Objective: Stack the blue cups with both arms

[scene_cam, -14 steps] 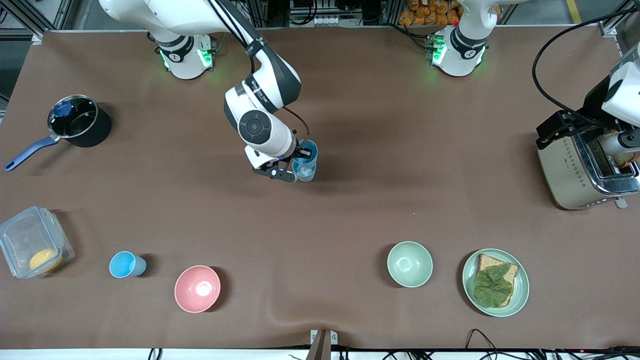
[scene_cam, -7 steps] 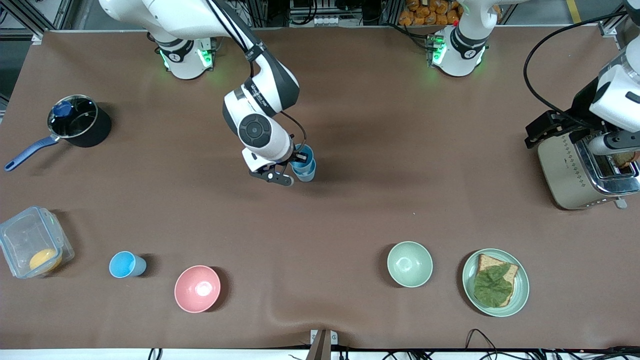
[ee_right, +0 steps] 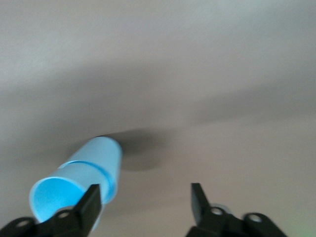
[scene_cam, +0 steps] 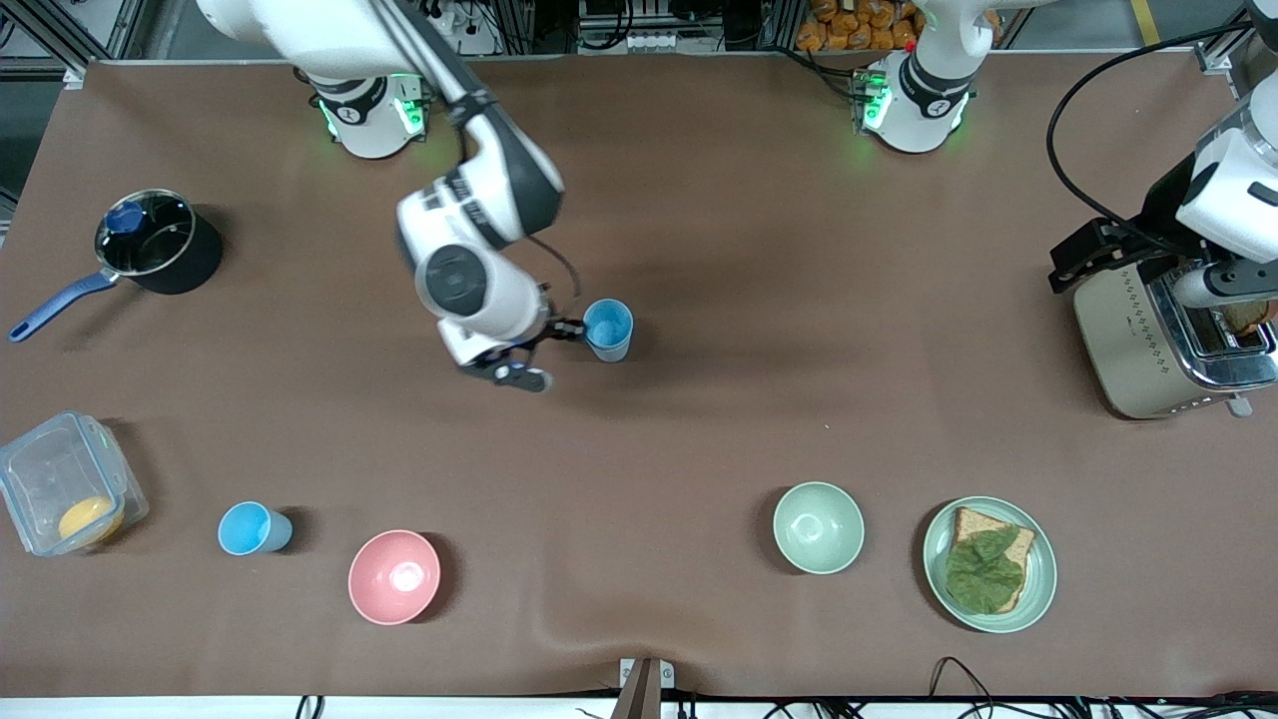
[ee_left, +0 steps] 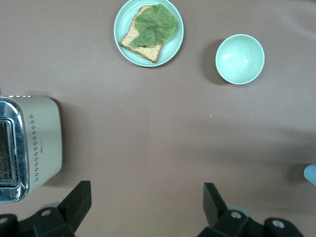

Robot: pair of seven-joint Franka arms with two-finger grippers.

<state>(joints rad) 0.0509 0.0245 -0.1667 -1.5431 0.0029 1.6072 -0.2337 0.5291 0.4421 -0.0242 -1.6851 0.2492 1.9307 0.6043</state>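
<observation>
Gaping right claw (scene_cam: 544, 352) beside stacked blue cups (scene_cam: 608, 330); left claw (ee_left: 143, 203) apart, waiting over toaster (scene_cam: 1148, 345).

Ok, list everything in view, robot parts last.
stacked blue cups: two nested, light blue, table middle.
single blue cup: one, light blue, beside the pink bowl.
pink bowl: one, near edge.
green bowl: one, pale green, beside the plate.
plate: one, green; toast with lettuce.
saucepan: one, black, blue handle.
container: one, clear; something orange inside.
toaster: one, silver.
right gripper: open, beside the stack.
left gripper: open, by the toaster.
</observation>
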